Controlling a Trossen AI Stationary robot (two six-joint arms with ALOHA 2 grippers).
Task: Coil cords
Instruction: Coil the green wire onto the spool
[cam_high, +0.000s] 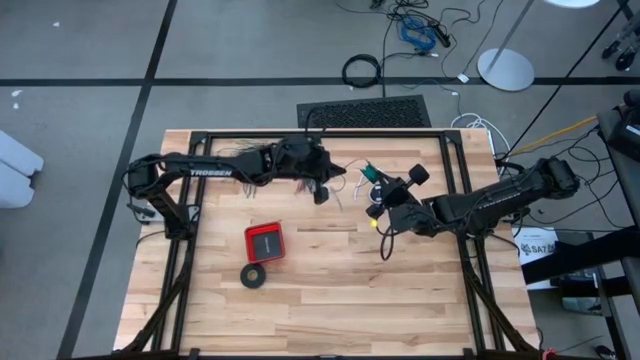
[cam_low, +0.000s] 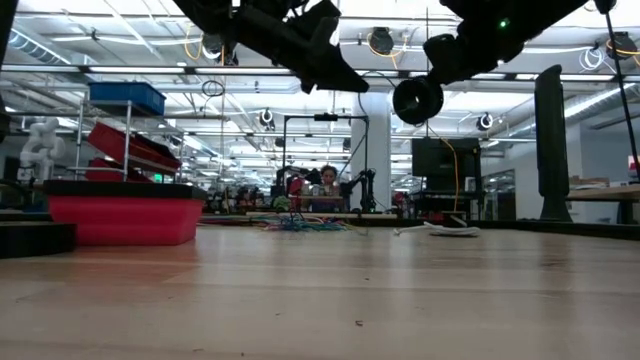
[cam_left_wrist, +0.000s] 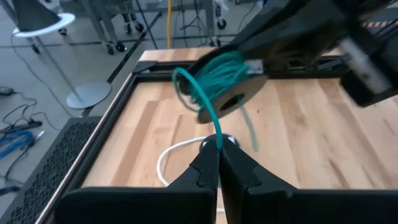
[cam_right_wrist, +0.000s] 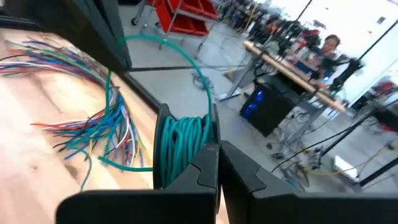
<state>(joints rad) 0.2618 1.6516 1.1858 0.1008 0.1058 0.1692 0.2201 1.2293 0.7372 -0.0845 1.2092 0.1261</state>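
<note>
1. The teal-green wire (cam_left_wrist: 219, 74) is wound around a black spool (cam_right_wrist: 163, 140), raised above the far middle of the table (cam_high: 330, 300).
2. The spool's rim is clamped by the right gripper (cam_right_wrist: 217, 163).
3. The wire's free strand is pinched in the left gripper (cam_left_wrist: 219, 149), fingers together.

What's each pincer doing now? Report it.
Left pincer: shut on the teal wire.
Right pincer: shut on the spool.
</note>
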